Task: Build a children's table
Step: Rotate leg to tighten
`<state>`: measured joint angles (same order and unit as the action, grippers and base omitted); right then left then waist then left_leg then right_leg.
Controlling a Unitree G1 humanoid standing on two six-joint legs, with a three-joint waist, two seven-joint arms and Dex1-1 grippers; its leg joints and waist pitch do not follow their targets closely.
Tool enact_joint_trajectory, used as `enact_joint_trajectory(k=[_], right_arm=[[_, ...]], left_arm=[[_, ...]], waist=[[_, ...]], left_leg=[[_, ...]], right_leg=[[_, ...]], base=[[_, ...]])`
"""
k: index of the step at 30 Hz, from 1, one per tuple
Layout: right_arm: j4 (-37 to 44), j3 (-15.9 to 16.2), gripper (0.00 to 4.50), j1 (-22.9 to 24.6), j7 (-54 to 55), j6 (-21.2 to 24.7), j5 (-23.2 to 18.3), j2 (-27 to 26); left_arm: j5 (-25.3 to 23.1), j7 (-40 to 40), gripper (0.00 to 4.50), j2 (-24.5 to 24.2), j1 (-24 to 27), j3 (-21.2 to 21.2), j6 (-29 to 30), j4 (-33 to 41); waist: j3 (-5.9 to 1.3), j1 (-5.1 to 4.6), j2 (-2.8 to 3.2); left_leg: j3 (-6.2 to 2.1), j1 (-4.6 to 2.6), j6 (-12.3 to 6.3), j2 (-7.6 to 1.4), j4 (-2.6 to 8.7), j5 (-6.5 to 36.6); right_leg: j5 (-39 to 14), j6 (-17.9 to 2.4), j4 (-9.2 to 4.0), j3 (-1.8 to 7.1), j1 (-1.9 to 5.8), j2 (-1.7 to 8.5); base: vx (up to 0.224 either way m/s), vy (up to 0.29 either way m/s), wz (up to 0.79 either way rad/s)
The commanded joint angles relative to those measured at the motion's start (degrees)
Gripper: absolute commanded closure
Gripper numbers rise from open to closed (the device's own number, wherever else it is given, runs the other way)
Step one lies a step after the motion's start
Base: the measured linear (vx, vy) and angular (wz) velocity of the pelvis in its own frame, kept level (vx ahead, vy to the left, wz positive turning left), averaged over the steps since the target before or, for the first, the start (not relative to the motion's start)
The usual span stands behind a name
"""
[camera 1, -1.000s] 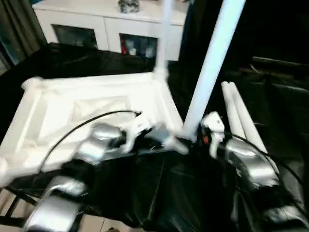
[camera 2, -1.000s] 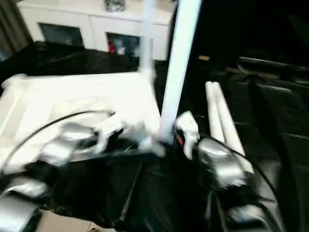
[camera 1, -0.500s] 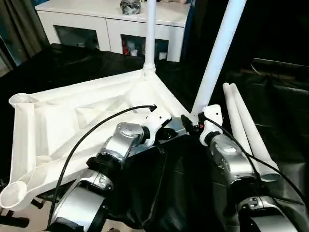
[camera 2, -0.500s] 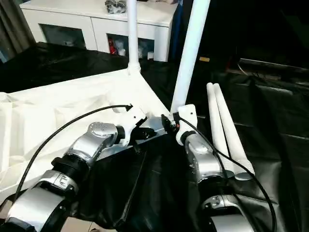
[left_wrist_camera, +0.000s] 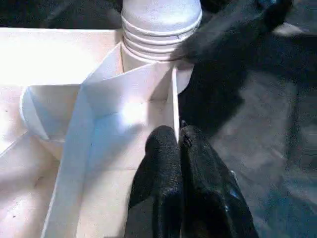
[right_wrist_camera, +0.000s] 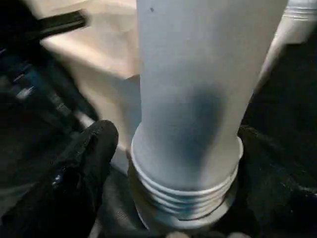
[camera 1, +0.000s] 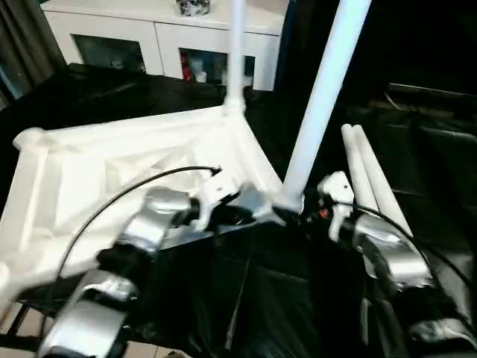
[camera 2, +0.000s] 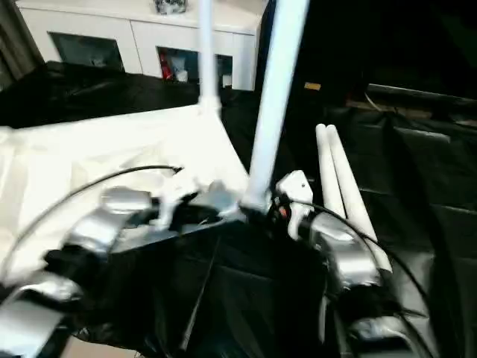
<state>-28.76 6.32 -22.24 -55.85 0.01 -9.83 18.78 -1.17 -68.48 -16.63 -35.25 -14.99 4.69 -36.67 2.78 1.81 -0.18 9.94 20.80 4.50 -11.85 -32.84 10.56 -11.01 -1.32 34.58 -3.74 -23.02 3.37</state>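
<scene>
Lying upside down on a black cloth (camera 1: 89, 89), the tabletop (camera 1: 112, 164) takes up the left half of the scene, ribs up, with a round socket (camera 1: 30, 139) at its far-left corner. One leg (camera 1: 237, 52) already stands upright in the far corner socket. The left gripper (left_wrist_camera: 178, 144) sits at the near edge of the tabletop — in the left wrist view its two fingers (left_wrist_camera: 163, 168) are pressed together around a thin rib of the underside, right beside the near corner socket.

Next over, a second leg (camera 1: 324, 97) stands in that near corner, leaning a bit to the right at the top. Its ridged bottom end (right_wrist_camera: 185, 193) sits in the socket. The right gripper (right_wrist_camera: 181, 163) is at the base of this leg, one black finger (right_wrist_camera: 84, 163) on one side of the tube and a dark shape on the other side, so it looks open around the leg.

Further right, two spare legs (camera 1: 369, 179) lie side by side on the cloth, touching each other, just behind the right forearm (camera 1: 387, 253).

At the back there's a white cabinet (camera 1: 164, 33) with glass doors — some small stuff inside, can't tell what.
</scene>
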Motion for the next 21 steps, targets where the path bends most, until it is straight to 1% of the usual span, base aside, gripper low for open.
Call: enact_joint_trajectory(k=[1,2,3,4,5,7,8,9,10,11,14,16,19,21], right_arm=[[3.3,3.1,0.58,0.3,-5.6,0.7,-1.0,0.4],[3.6,3.3,0.58,0.5,-6.5,0.8,-0.9,1.0],[3.6,3.3,0.58,0.5,-6.5,0.8,-0.9,1.0],[4.0,3.4,0.74,0.6,-7.5,1.0,-0.9,1.6],[4.5,3.8,0.91,0.6,-8.7,1.4,-1.1,2.6],[4.9,4.2,0.91,0.6,-9.6,1.8,-1.4,3.4],[5.0,4.2,0.96,0.6,-9.8,2.0,-1.4,3.5],[5.2,4.2,1.17,0.6,-10.6,2.5,-1.5,3.8],[5.5,4.4,1.17,0.5,-11.7,3.3,-1.6,4.1],[5.6,4.5,1.34,0.5,-12.2,3.6,-1.6,4.2],[6.3,5.0,1.46,0.5,-13.2,4.4,-1.9,4.6],[6.8,5.1,1.67,0.5,-13.3,4.9,-2.2,4.5],[7.1,5.1,1.73,0.8,-12.5,5.7,-2.5,4.0],[6.8,4.4,1.75,1.1,-9.3,7.5,-2.4,2.4]], left_arm=[[1.1,-4.3,4.50,-0.5,1.7,-2.2,-0.4,1.5],[1.6,-5.6,4.50,-1.1,2.0,-2.2,-0.3,2.4],[1.6,-5.6,4.50,-1.1,2.0,-2.2,-0.3,2.4],[2.1,-7.0,4.50,-1.8,2.5,-2.2,0.0,3.5],[2.9,-9.2,4.50,-2.9,3.1,-2.3,0.4,5.1],[3.2,-10.6,4.50,-4.0,3.5,-2.7,0.5,6.2],[3.2,-10.8,4.50,-4.1,3.5,-2.7,0.4,6.2],[3.0,-11.3,4.50,-4.6,3.5,-2.8,0.1,6.3],[2.9,-11.8,4.50,-5.0,3.6,-2.9,-0.2,6.3],[2.9,-12.0,4.50,-5.1,3.6,-2.9,-0.3,6.3],[3.1,-12.5,4.50,-5.6,3.7,-3.0,-0.2,6.6],[3.0,-12.5,4.50,-5.8,3.7,-3.0,0.0,6.8],[2.8,-11.6,4.50,-5.6,3.6,-2.8,0.2,6.4],[2.5,-8.8,4.50,-4.4,3.1,-2.3,1.4,5.4]], waist=[[-3.31,0.22,-0.41],[-3.29,0.23,-0.47],[-3.28,0.30,-0.40],[-3.23,0.34,-0.34],[-3.27,0.54,-0.35],[-3.32,0.58,-0.32],[-3.28,0.59,-0.27],[-3.34,0.58,-0.34],[-3.36,0.59,-0.34],[-3.48,0.66,-0.39],[-3.52,0.76,-0.40],[-3.55,0.81,-0.39],[-3.60,0.88,-0.42],[-3.53,0.87,-0.46]], left_leg=[[0.00,-0.10,-6.82,-1.58,2.97,7.5],[0.02,-0.05,-6.67,-1.66,3.01,7.5],[0.07,-0.14,-6.55,-1.66,2.99,7.7],[0.10,-0.22,-6.21,-1.70,3.02,8.1],[0.20,-0.44,-6.00,-1.83,3.00,8.4],[0.15,-0.31,-5.71,-1.75,3.01,7.6],[0.13,-0.32,-5.64,-1.79,3.03,7.6],[0.18,-0.33,-5.63,-1.73,2.93,7.8],[0.15,-0.27,-5.64,-1.64,2.93,7.7],[0.14,-0.23,-5.62,-1.65,2.90,7.5],[0.13,-0.19,-5.58,-1.64,2.83,6.9],[0.13,-0.18,-5.47,-1.62,2.79,6.7],[0.15,-0.20,-5.26,-1.57,2.72,6.8],[0.13,-0.22,-4.97,-1.56,2.76,6.9]], right_leg=[[-5.7,-13.9,-3.85,2.68,3.39,4.19],[-5.8,-14.0,-3.79,2.68,3.45,4.19],[-6.1,-14.1,-3.84,2.66,3.34,4.17],[-6.9,-14.1,-3.94,2.67,3.23,4.18],[-6.8,-14.2,-3.91,2.79,3.15,4.23],[-5.4,-14.4,-3.63,2.76,3.31,4.09],[-5.3,-14.5,-3.62,2.76,3.24,4.14],[-4.9,-14.5,-3.57,2.76,3.25,4.13],[-4.8,-14.5,-3.54,2.73,3.35,4.09],[-4.8,-14.4,-3.48,2.68,3.45,4.10],[-4.5,-14.2,-3.42,2.66,3.45,4.16],[-4.4,-14.2,-3.36,2.68,3.48,4.13],[-4.8,-14.0,-3.39,2.71,3.48,4.18],[-5.3,-13.8,-3.43,2.73,3.39,4.11]], base=[[0.000,0.000,0.00],[0.000,0.000,0.00],[0.000,0.000,0.00],[0.000,0.000,0.00],[0.000,0.000,0.00],[0.000,0.000,0.00],[0.000,0.000,0.00],[0.000,0.000,0.00],[0.000,0.000,0.00],[0.000,0.000,0.00],[0.000,0.000,0.00],[0.000,0.000,0.00],[0.000,0.000,0.00],[0.000,0.000,0.00]])
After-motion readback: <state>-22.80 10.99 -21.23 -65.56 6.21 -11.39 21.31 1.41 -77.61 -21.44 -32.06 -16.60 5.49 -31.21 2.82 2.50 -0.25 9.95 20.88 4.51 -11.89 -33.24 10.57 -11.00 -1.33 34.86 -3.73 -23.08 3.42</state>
